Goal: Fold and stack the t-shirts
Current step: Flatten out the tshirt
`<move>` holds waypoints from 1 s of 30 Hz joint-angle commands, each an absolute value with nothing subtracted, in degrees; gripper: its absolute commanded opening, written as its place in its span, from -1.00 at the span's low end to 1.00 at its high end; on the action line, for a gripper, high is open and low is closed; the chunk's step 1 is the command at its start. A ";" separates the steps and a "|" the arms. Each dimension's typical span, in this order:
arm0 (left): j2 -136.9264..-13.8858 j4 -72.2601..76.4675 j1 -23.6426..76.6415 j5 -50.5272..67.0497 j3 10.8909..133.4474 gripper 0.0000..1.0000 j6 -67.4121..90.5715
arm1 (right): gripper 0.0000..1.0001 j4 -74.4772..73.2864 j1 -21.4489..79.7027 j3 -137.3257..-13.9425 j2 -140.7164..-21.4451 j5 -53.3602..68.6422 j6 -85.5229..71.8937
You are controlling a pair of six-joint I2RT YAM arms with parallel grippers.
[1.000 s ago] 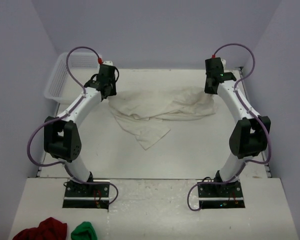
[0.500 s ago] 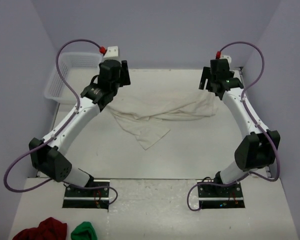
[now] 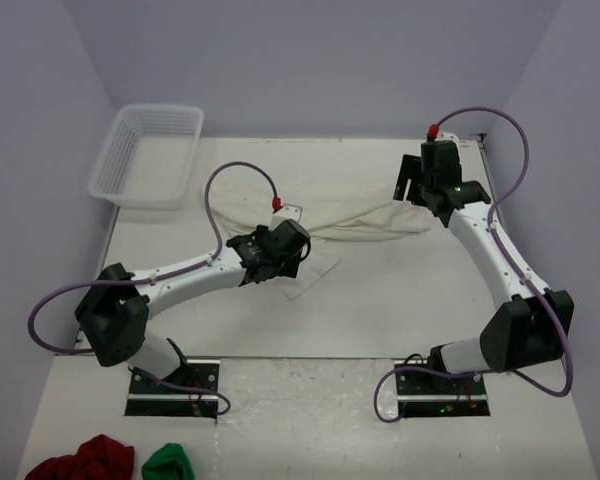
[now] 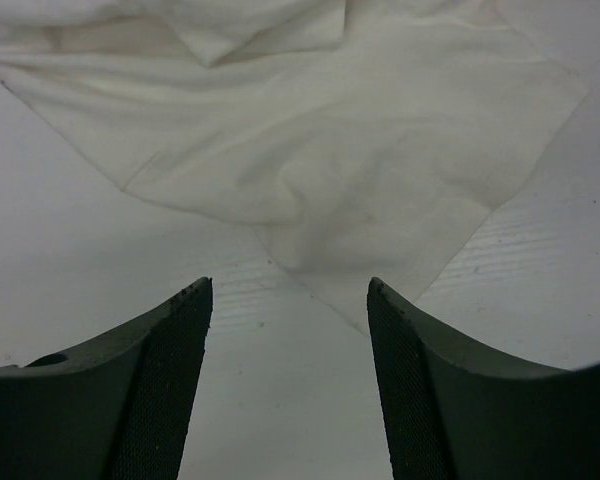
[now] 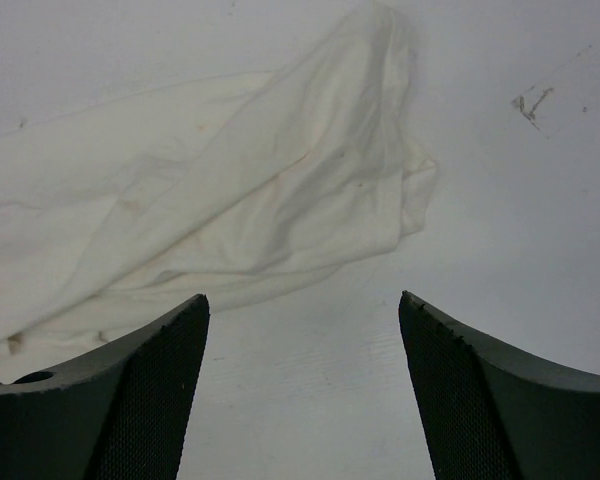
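One off-white t-shirt [image 3: 372, 220] lies crumpled across the far middle of the table, with a corner flap [image 3: 318, 272] pointing toward the near side. My left gripper [image 3: 295, 262] is open and low over that flap. In the left wrist view the shirt [image 4: 310, 150] spreads ahead, and its corner tip reaches between the open fingers of the left gripper [image 4: 290, 292]. My right gripper [image 3: 415, 192] is open, high above the shirt's right end. In the right wrist view the shirt [image 5: 230, 210] lies just beyond the open right gripper [image 5: 302, 302]. Neither gripper holds anything.
A clear plastic basket [image 3: 150, 150] stands at the far left corner. A dark red cloth bundle [image 3: 80, 462] and a small green cloth bundle [image 3: 168, 463] lie on the near ledge at the left, behind the arm bases.
My left arm has swung from the shirt's far left edge down to its near corner flap. My right gripper has shifted slightly toward the near side. The shirt's left end is now clear of the left arm.
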State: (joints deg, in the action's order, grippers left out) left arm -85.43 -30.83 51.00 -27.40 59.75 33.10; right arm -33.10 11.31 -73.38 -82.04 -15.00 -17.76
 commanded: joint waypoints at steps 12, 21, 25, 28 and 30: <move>-96.85 -30.94 60.02 -27.77 59.68 0.31 43.67 | 0.56 -30.67 10.81 -74.44 -75.15 -13.27 -18.02; -98.09 -30.76 61.08 -28.21 57.31 0.31 45.97 | 0.56 -30.59 10.63 -73.57 -72.86 -12.57 -18.02; -98.96 -30.94 61.08 -28.74 57.22 0.31 46.23 | 0.57 -30.59 10.55 -73.21 -72.33 -12.57 -18.02; -100.19 -30.76 61.08 -28.83 57.39 0.26 46.06 | 0.57 -30.59 10.55 -73.30 -71.81 -12.31 -18.02; -100.89 -29.97 61.00 -28.83 57.57 0.22 45.71 | 0.57 -30.41 10.55 -73.39 -71.54 -11.60 -17.84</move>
State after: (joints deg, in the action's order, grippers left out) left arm -99.04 -30.44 61.14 -27.18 57.47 44.45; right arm -32.03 10.81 -73.36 -73.30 -12.80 -17.80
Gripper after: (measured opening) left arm 0.617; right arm 0.782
